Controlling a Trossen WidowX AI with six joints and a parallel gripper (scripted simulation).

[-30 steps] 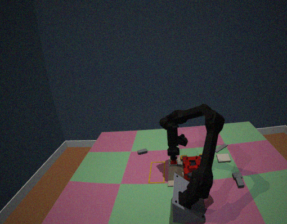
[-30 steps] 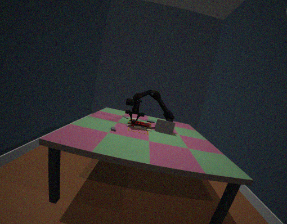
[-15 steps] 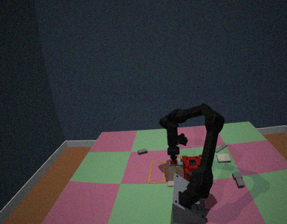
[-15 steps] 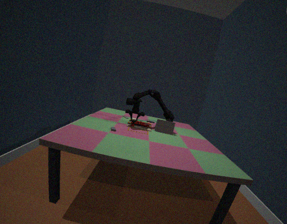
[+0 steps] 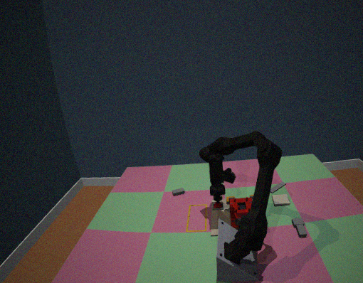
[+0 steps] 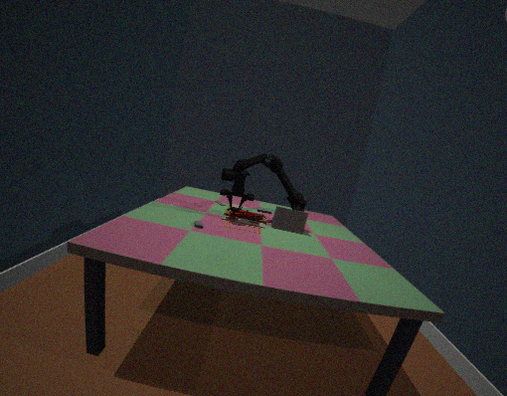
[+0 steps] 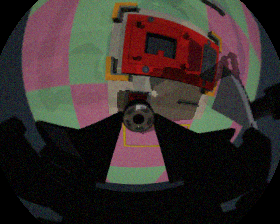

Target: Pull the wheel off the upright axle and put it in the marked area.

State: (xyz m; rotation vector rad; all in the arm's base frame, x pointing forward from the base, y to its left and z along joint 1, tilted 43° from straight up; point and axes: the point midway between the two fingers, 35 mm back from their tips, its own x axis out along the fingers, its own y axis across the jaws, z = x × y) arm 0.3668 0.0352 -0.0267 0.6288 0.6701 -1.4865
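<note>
A dark grey round wheel (image 7: 139, 110) with a dark centre hole sits between the fingertips in the wrist view. My gripper (image 5: 218, 203) (image 7: 138, 115) is shut on the wheel and points down. It is left of the red assembly in the top view. A small dark red block (image 7: 137, 95) shows just beyond the wheel. The axle cannot be made out, and I cannot tell whether the wheel is still around it. The marked area is a thin yellow outline (image 5: 196, 231) (image 7: 141, 146) on the table, left of the gripper in the top view.
A red assembly (image 5: 235, 203) (image 7: 135, 45) stands beside the gripper, with yellow corner pieces around it. A small grey block (image 5: 178, 192) (image 6: 199, 225) lies beyond the marked area. A pale block (image 5: 280, 200) and a grey piece (image 5: 299, 228) lie on the right. A grey plate (image 6: 289, 220) stands at the arm's base.
</note>
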